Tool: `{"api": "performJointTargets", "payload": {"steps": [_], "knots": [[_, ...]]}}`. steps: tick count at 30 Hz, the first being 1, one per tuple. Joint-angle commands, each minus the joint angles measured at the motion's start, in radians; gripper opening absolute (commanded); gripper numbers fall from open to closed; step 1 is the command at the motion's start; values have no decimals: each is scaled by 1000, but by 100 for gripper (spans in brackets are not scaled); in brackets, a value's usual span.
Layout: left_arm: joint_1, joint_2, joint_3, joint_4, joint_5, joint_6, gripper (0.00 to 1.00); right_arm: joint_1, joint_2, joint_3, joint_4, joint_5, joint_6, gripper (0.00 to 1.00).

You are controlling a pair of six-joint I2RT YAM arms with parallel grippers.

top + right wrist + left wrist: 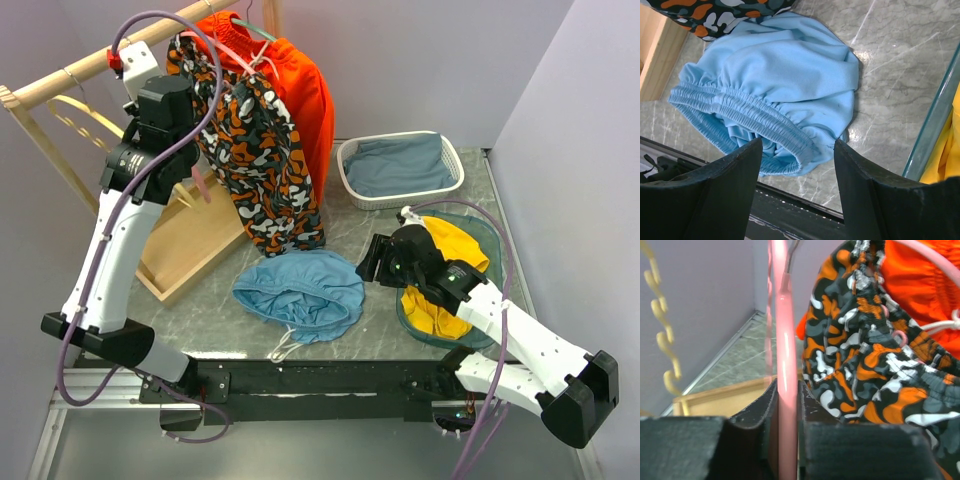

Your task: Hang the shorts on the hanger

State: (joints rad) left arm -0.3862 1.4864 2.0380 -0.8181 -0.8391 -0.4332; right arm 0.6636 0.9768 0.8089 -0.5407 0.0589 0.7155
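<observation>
Left gripper (787,396) tight on the hanger (785,330) — hook cut off above; right gripper (797,145) part open beside the shorts (790,65)

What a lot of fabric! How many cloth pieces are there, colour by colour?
Sky-blue shorts: 1
Camouflage shorts: 1
Orange garment: 1
Grey-blue cloth: 1
Yellow cloth: 1
Total: 5

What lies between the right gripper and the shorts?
Nothing. In the top view, the open right gripper's fingertips meet the edge of the shorts.
</observation>
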Motion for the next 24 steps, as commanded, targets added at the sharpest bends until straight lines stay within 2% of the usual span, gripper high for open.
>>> {"api": "performJointTargets", "payload": {"steps": [1,3,15,24], "knots": [[1,-34,0,63,57,4,6,7,-3,13,5,7,-17,67],[0,-26,20,56,55,7,1,7,2,15,8,4,-16,67],[-55,-84,56,114,28,43,1,7,34,22,33,-10,-16,67],[-134,-146,13,103,90,13,1,5,26,9,38,-10,-13,67]]}}
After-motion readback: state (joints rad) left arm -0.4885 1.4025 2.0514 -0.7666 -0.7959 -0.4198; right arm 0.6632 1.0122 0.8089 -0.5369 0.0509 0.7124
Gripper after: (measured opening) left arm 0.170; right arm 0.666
